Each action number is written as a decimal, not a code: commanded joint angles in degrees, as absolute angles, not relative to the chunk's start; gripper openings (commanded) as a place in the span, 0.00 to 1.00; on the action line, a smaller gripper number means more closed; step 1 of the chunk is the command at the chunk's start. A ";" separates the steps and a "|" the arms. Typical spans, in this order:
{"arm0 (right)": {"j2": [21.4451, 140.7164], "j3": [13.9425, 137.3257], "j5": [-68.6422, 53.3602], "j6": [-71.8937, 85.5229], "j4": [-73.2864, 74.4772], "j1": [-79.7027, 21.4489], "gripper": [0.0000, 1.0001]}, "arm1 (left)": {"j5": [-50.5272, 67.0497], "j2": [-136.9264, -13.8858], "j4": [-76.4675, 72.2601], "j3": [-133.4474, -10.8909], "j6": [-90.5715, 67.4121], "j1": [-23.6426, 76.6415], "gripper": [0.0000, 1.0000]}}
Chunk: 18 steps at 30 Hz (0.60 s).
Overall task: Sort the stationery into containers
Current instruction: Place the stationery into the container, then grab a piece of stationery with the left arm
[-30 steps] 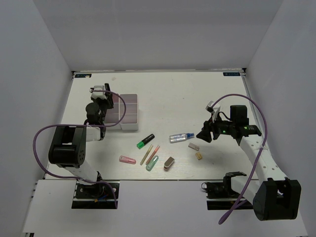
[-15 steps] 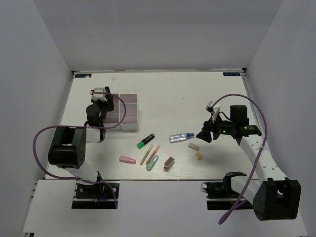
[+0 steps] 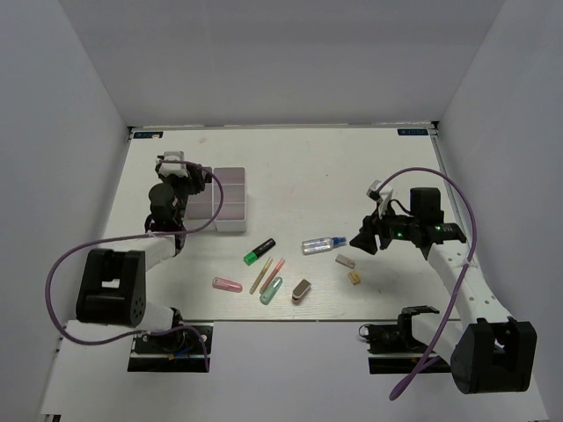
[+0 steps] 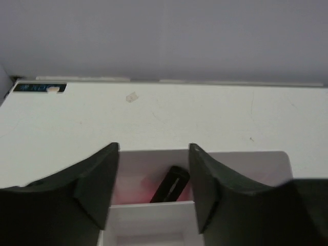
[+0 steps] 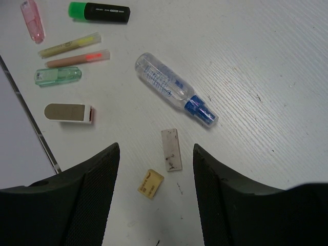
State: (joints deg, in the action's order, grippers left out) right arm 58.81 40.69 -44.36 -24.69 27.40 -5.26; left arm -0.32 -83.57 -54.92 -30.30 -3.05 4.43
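My left gripper (image 3: 182, 172) hovers over the far left corner of the white containers box (image 3: 230, 200), its jaws open. In the left wrist view a black stick-shaped item (image 4: 171, 185) lies loose in the far compartment of the box (image 4: 154, 207), below and between the fingers, touching neither. My right gripper (image 5: 155, 154) is open above the table, with the grey block (image 5: 171, 148) and the tan block (image 5: 151, 183) under its gap. The clear blue-capped bottle (image 5: 174, 88), green highlighter (image 5: 100, 12), pink capsule (image 5: 32, 19), yellow pen (image 5: 69, 45), pink pen (image 5: 77, 59) and teal tube (image 5: 58, 76) lie on the table.
A white block with a brown end (image 5: 68, 113) lies by the teal tube. The loose items form a cluster (image 3: 264, 272) in the table's near middle. White walls enclose the table on three sides; the near edge (image 3: 264, 318) runs just below the cluster.
My left gripper's jaws have opened wider and its wrist has shifted slightly to the left over the box. The right arm and the items on the table have not moved.
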 commanded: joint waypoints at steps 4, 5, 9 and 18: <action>57.57 42.36 -46.31 -25.93 30.22 -5.10 0.44 | -0.64 -67.08 -8.58 -45.80 -4.99 9.83 0.32; 57.92 42.71 -46.49 -26.80 31.02 -5.10 0.26 | -0.62 -67.15 -2.87 -48.84 -5.62 12.02 0.25; 60.99 46.58 -50.26 -30.05 37.51 -5.01 0.10 | 14.75 -74.51 39.53 -70.00 -0.72 25.25 0.28; 64.77 48.43 -56.60 -37.61 43.77 -5.18 0.41 | 7.29 -90.25 58.89 -76.91 9.32 41.31 0.63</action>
